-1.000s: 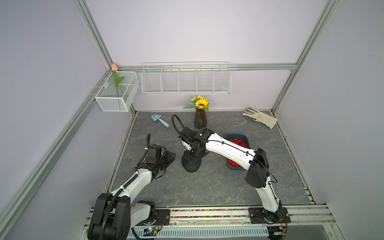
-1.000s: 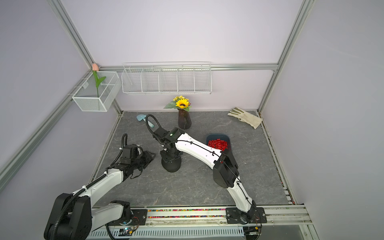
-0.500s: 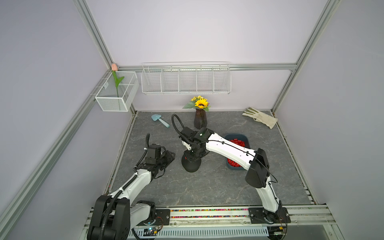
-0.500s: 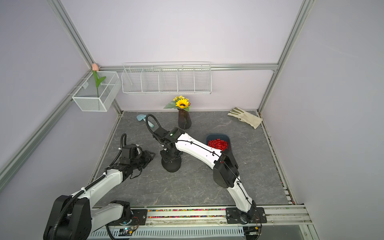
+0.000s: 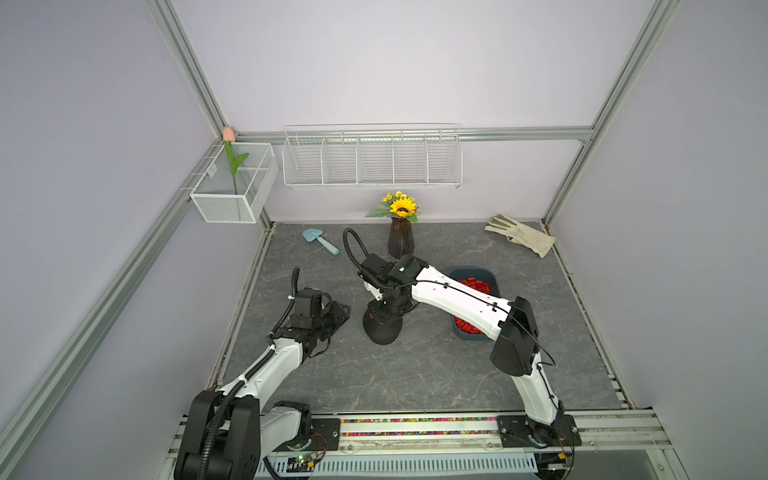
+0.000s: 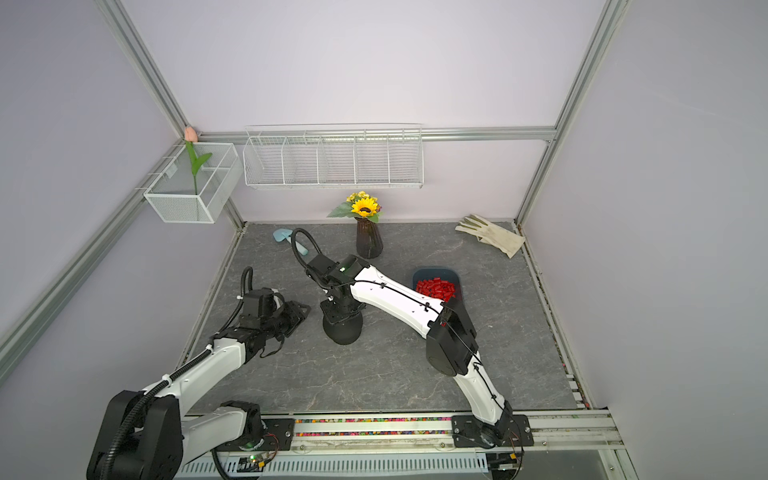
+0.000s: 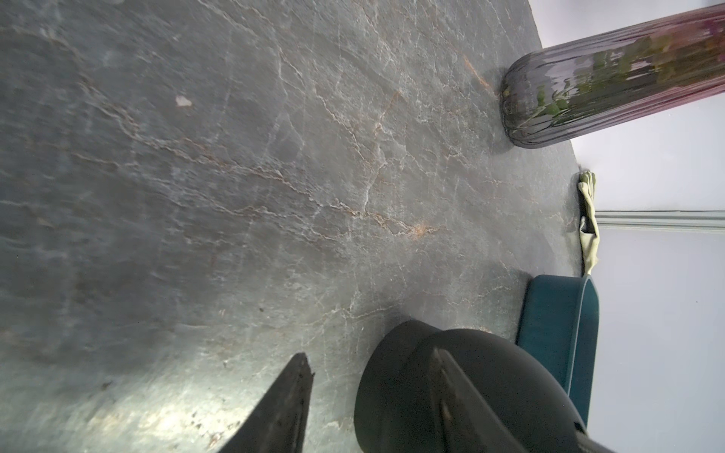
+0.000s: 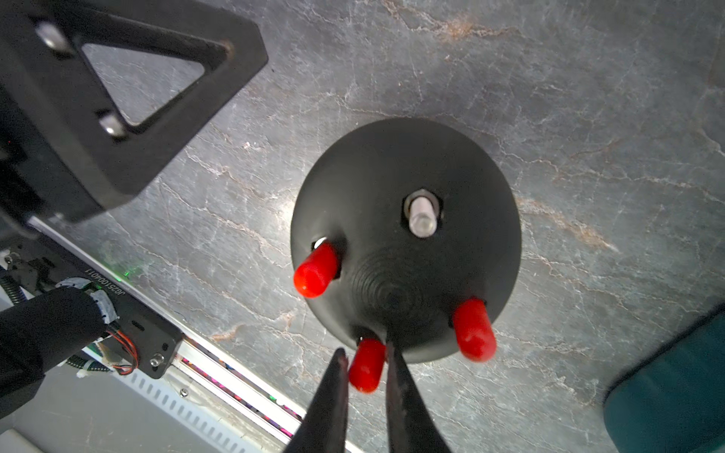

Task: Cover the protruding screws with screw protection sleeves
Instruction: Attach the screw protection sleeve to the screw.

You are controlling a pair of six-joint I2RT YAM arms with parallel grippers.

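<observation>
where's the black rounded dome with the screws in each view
Top view: black rounded dome mid-table, under the right arm's wrist.
Top view: dome, same spot.
Left wrist: dome beside the dark blue plastic tray.
Right wrist: dome centred, past the right gripper gripping a red sleeve.
Shared landmark: that tray.

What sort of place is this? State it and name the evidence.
Probably a robot test cell staged as a gardening corner: an aluminium frame boxing it in, with a sunflower vase, a trowel and a work glove on the stone-look table.
</observation>
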